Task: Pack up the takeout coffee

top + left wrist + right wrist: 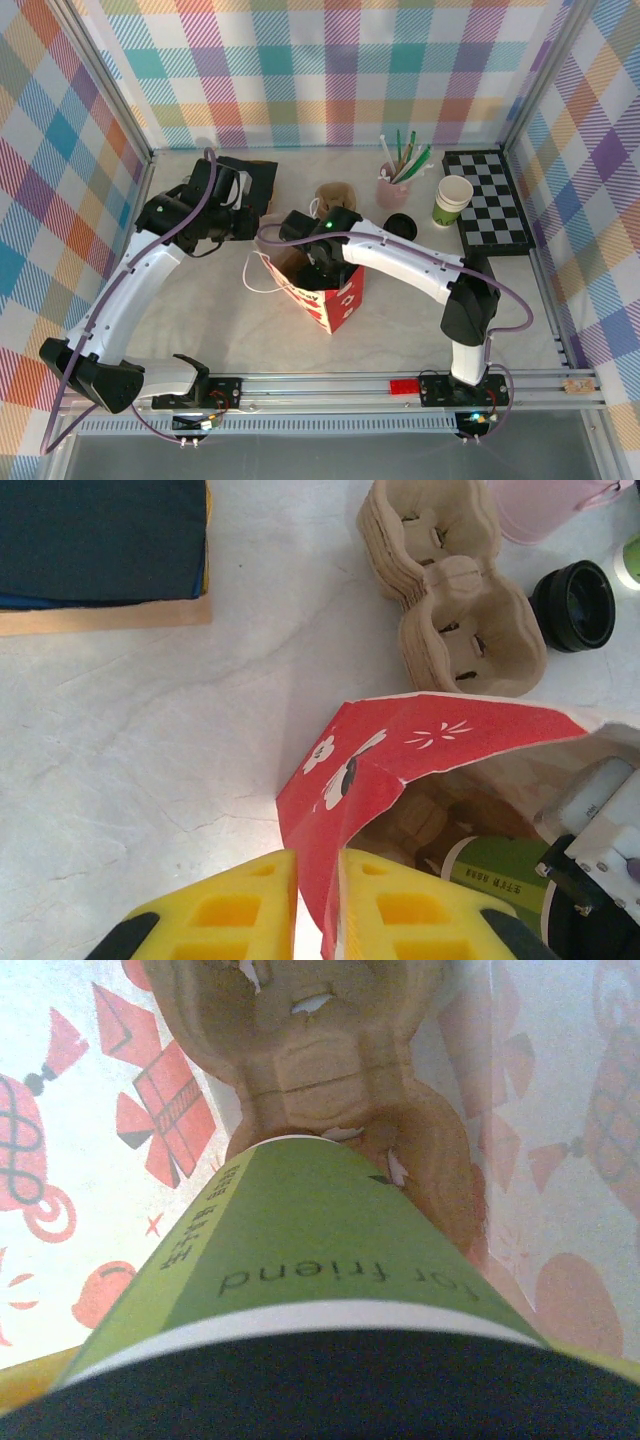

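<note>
Black lid (300, 1390) sits nearest the right wrist lens, with the coffee (300, 1250) running away from it toward 12 o'clock: a green band printed "for friend", a white ring under the lid, and a base pointed at a pulp carrier (310, 1070) on the floor of the bag (340, 300). The coffee is inside the bag, tilted, and whether its base touches the carrier cannot be told. The right end effector (318, 255) reaches into the bag's mouth and, by the cup's centred place before its camera, is judged to be grasping the coffee near the lid; its fingers are barely visible.

In the left wrist view the left end effector (318, 865) is still part open around the bag's red wall, its yellow fingers (240, 900) on either side of the paper.

Risks, as judgement:
- The base could land on the carrier's ridge rather than in a well, and the cup would tip on release.
- Squeezing near the lid could pop it loose and spill.
- If the thin wall slips from between the left fingers, the mouth could fold onto the right arm.
- Pulling out carelessly could drag the light bag across the worktop (200, 320), or snag its cord handles at 9 o'clock.
</note>
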